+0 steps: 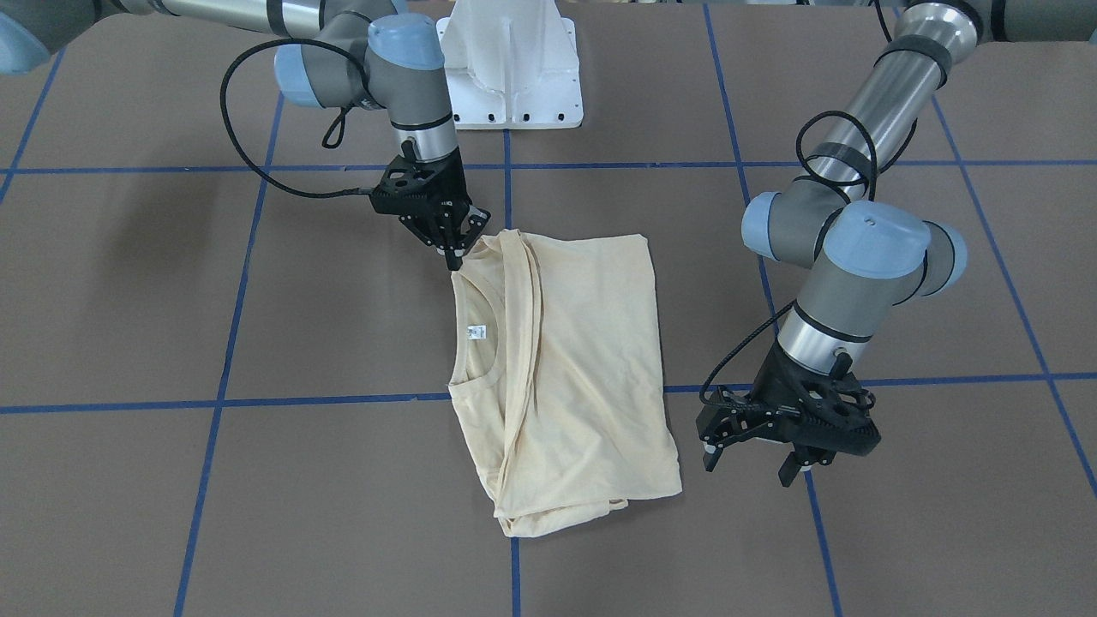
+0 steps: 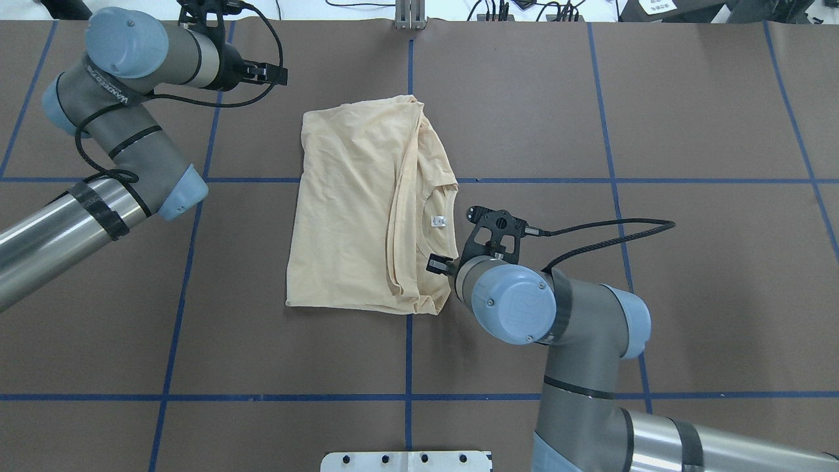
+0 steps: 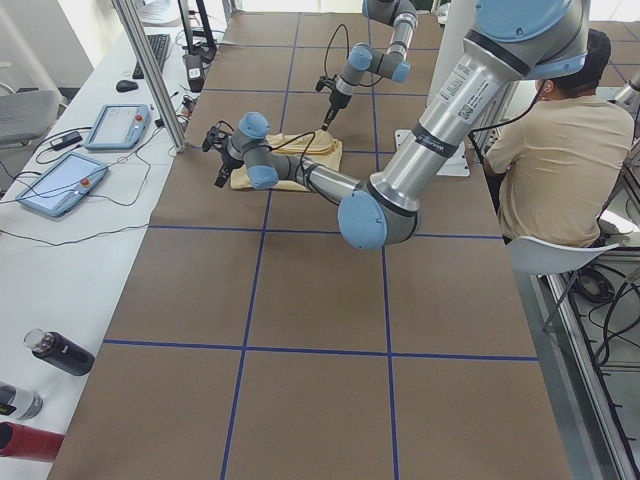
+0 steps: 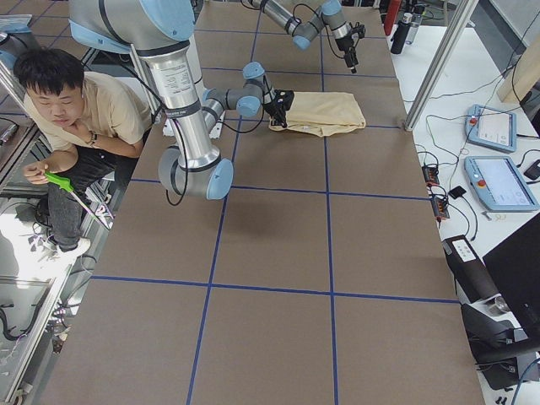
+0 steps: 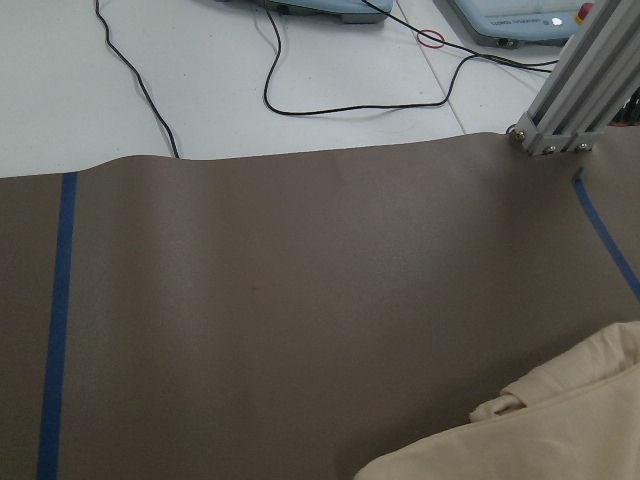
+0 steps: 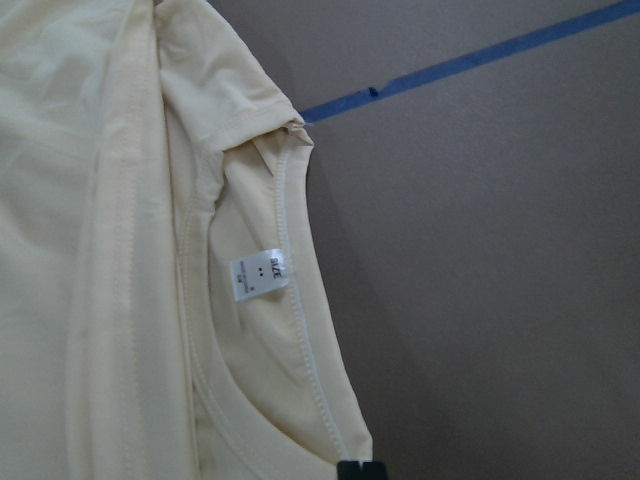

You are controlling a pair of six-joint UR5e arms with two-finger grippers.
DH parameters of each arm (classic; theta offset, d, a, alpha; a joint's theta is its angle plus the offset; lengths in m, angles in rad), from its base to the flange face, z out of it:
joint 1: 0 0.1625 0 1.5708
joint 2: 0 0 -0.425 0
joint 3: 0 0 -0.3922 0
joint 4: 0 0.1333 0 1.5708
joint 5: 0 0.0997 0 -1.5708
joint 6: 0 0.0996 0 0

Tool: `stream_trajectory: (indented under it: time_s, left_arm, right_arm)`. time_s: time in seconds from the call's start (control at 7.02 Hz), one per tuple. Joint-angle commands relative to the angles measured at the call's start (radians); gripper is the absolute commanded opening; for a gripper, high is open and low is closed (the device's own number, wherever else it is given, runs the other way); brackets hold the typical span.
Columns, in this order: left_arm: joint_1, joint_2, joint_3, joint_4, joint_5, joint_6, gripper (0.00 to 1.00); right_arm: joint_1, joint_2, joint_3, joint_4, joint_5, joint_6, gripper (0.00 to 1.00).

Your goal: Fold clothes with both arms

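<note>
The cream-yellow shirt [image 1: 574, 360] lies folded flat near the table's middle, neck label [image 1: 476, 331] facing up; it also shows in the overhead view [image 2: 354, 210]. My right gripper [image 1: 454, 257] is shut on the shirt's edge at the shoulder corner beside the collar. The right wrist view shows its black tip at the collar edge [image 6: 345, 440] below the label [image 6: 260, 273]. My left gripper [image 1: 747, 467] is open and empty, hovering just off the shirt's opposite side, near its far corner. The left wrist view shows only a shirt corner [image 5: 560, 420].
The white pedestal base [image 1: 512, 68] stands at the robot's side of the table. Blue tape lines [image 2: 409, 65] cross the brown mat. An aluminium post [image 5: 580, 80], tablets [image 3: 60, 185] and bottles [image 3: 60, 352] line the far edge. A seated person [image 4: 76, 110] is beside the robot.
</note>
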State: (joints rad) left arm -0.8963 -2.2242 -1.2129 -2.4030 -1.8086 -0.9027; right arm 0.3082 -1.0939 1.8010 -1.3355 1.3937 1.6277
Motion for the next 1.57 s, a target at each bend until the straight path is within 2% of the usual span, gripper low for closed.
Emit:
stream_trajectory:
  time_s: [0.0,0.43,0.57,0.71,0.86,1.0,1.14,1.43]
  left_arm:
    - [0.000,0.001,-0.007,0.001,0.000,-0.001,1.00]
    - [0.000,0.009,-0.017,0.001,0.000,-0.002,1.00]
    - [0.002,0.014,-0.017,0.002,0.000,-0.001,1.00]
    - [0.002,0.017,-0.022,0.002,-0.002,-0.001,1.00]
    - [0.002,0.017,-0.025,0.002,-0.003,-0.001,1.00]
    - [0.002,0.023,-0.028,0.002,-0.005,0.001,1.00]
    - [0.000,0.026,-0.027,0.001,-0.029,0.011,1.00]
    - [0.000,0.089,-0.081,-0.001,-0.092,0.015,1.00]
  right_arm:
    - [-0.050,-0.081,0.084,-0.001,-0.031,0.000,0.00]
    - [-0.046,-0.084,0.086,0.001,-0.025,-0.089,0.00]
    - [-0.035,-0.080,0.086,0.001,-0.030,-0.127,0.98]
    - [-0.023,-0.067,0.081,-0.004,-0.025,-0.132,1.00]
    - [-0.014,0.006,0.066,-0.096,-0.025,-0.158,1.00]
    - [-0.011,0.105,0.057,-0.238,-0.028,-0.187,1.00]
    - [-0.008,0.173,0.007,-0.293,-0.028,-0.195,1.00]
    - [-0.006,0.337,-0.215,-0.318,-0.028,-0.218,1.00]
